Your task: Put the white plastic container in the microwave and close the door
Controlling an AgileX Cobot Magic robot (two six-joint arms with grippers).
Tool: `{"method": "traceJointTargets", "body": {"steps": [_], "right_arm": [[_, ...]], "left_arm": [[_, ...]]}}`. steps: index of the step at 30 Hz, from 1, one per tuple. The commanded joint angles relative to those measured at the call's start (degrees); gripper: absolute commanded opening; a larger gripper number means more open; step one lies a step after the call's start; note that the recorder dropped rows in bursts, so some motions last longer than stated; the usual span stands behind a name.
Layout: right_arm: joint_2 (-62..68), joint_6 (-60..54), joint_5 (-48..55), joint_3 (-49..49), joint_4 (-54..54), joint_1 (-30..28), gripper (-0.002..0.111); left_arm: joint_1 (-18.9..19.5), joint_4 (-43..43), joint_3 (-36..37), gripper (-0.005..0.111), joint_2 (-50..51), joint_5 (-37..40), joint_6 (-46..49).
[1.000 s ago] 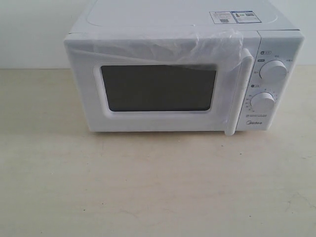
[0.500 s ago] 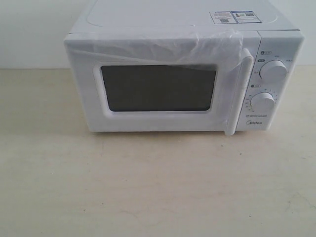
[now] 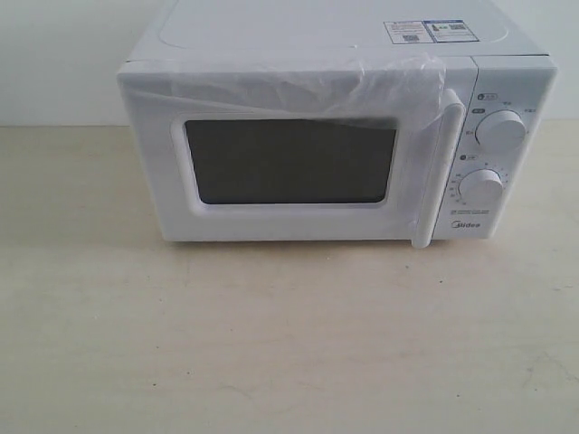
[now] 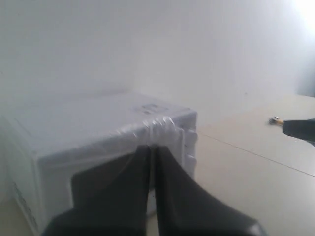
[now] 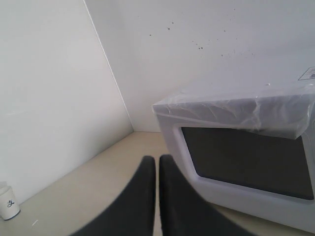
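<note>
The white Midea microwave stands at the back of the table with its door shut, clear film draped over the top edge and the vertical bar handle beside two round knobs. A white plastic container shows in the right wrist view. Neither arm appears in the exterior view. My left gripper is shut with nothing in it, held away from the microwave and facing its door corner. My right gripper is shut and empty too, hovering off the other front corner of the microwave.
Beige tabletop stretches in front of the microwave. The small white container stands by the wall in the right wrist view. A dark object pokes in at the edge of the left wrist view.
</note>
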Motion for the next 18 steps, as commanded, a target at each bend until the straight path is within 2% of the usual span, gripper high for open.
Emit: {"method": "traceJointTargets", "body": {"steps": [1, 4, 7, 10, 14, 18], "right_arm": [[-0.16, 0.00, -0.34, 0.16, -0.35, 0.07, 0.000], [-0.02, 0.00, 0.13, 0.16, -0.35, 0.07, 0.000], [-0.03, 0.00, 0.10, 0.16, -0.35, 0.07, 0.000], [-0.03, 0.00, 0.36, 0.16, -0.35, 0.07, 0.000], [-0.03, 0.00, 0.36, 0.16, -0.35, 0.07, 0.000], [-0.03, 0.00, 0.36, 0.16, -0.35, 0.07, 0.000]], "left_arm": [[-0.14, 6.92, 1.14, 0.004, -3.14, -2.41, 0.39], [1.20, 13.24, 2.76, 0.004, -3.14, -3.22, 0.39], [4.43, 16.83, 7.92, 0.004, -3.14, -9.50, -0.62], [6.63, 16.98, 13.88, 0.004, -3.14, -15.57, -1.98], [7.98, 16.32, 21.80, 0.004, -3.14, -20.41, -6.76], [10.56, 16.23, 29.16, 0.004, -3.14, -25.71, -7.29]]}}
